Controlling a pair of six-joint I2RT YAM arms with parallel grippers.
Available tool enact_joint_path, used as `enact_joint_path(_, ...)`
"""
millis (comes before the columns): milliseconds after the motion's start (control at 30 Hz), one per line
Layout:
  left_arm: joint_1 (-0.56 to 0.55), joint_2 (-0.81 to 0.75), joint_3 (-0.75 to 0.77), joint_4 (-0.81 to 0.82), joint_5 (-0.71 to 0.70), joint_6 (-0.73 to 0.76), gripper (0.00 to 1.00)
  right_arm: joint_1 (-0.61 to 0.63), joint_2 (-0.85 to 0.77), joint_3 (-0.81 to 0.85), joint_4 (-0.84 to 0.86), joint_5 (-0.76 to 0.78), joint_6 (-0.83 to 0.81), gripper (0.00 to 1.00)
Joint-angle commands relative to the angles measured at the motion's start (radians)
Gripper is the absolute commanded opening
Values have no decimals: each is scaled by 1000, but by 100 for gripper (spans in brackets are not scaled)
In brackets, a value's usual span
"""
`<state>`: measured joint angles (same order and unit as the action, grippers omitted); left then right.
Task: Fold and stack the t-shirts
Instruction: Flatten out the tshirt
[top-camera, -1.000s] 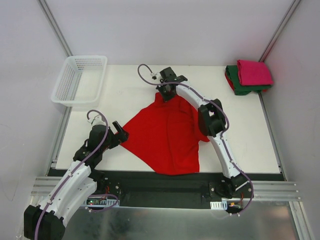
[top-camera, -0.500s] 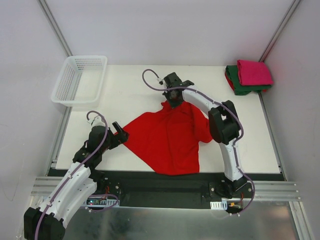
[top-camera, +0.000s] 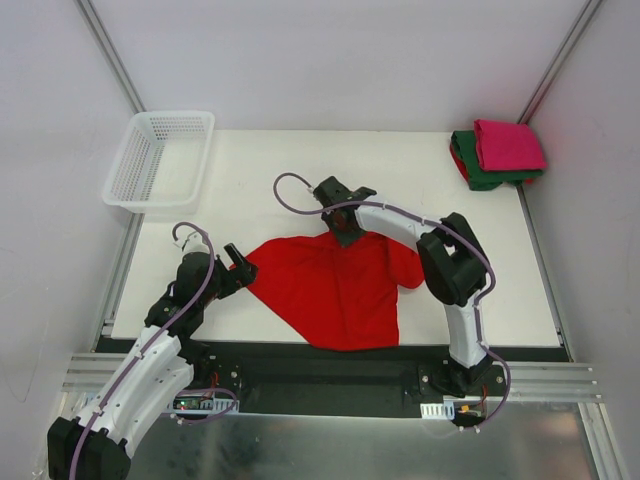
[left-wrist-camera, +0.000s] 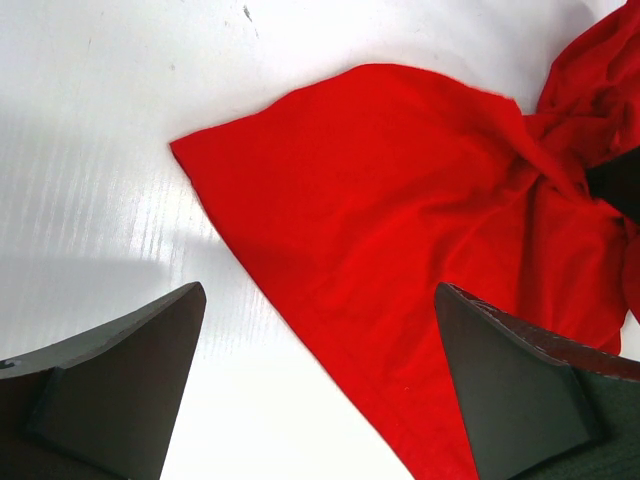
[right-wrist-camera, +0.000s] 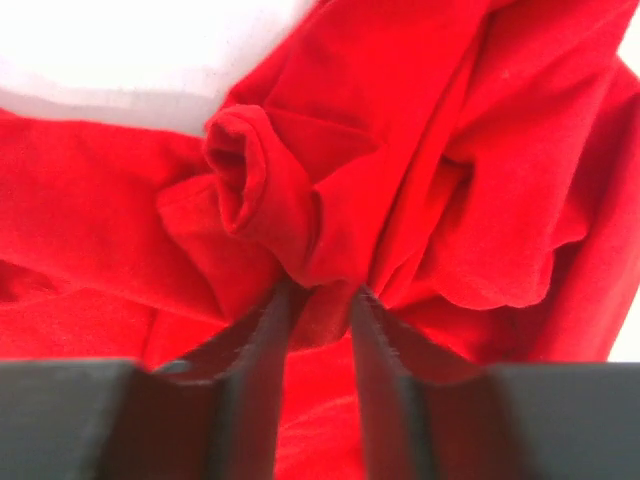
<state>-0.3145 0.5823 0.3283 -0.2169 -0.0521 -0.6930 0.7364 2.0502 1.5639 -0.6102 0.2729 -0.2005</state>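
Observation:
The red t-shirt (top-camera: 335, 290) lies partly spread in the near middle of the table. My right gripper (top-camera: 345, 232) is opening around a bunched fold at its far edge; the right wrist view shows the cloth (right-wrist-camera: 330, 230) between the fingers. My left gripper (top-camera: 240, 268) is open and empty at the shirt's left corner (left-wrist-camera: 185, 148), low over the table, with the cloth edge running between its fingers (left-wrist-camera: 120, 380). The magenta-pink t-shirt (top-camera: 508, 144) lies folded on the folded dark green t-shirt (top-camera: 480, 172) at the far right corner.
A white mesh basket (top-camera: 160, 158) stands at the far left corner. Metal rails run along the table's near edge (top-camera: 330, 360) and up both sides.
My right gripper has pulled the shirt's far edge toward the near side and slightly right, folding the cloth back over itself. The left arm has barely moved.

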Motion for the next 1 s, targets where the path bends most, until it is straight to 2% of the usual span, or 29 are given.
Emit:
enact_joint_path(0, -1, -4, -2, 8, 23, 13, 99, 1, -76, 25, -14, 68, 27, 39)
enact_joint_path(533, -1, -7, 2, 1, 12, 18, 99, 1, 19, 258, -11, 71, -40, 46)
enact_joint_path(967, -1, -6, 0, -9, 0, 24, 99, -3, 133, 309, -3, 49, -47, 47)
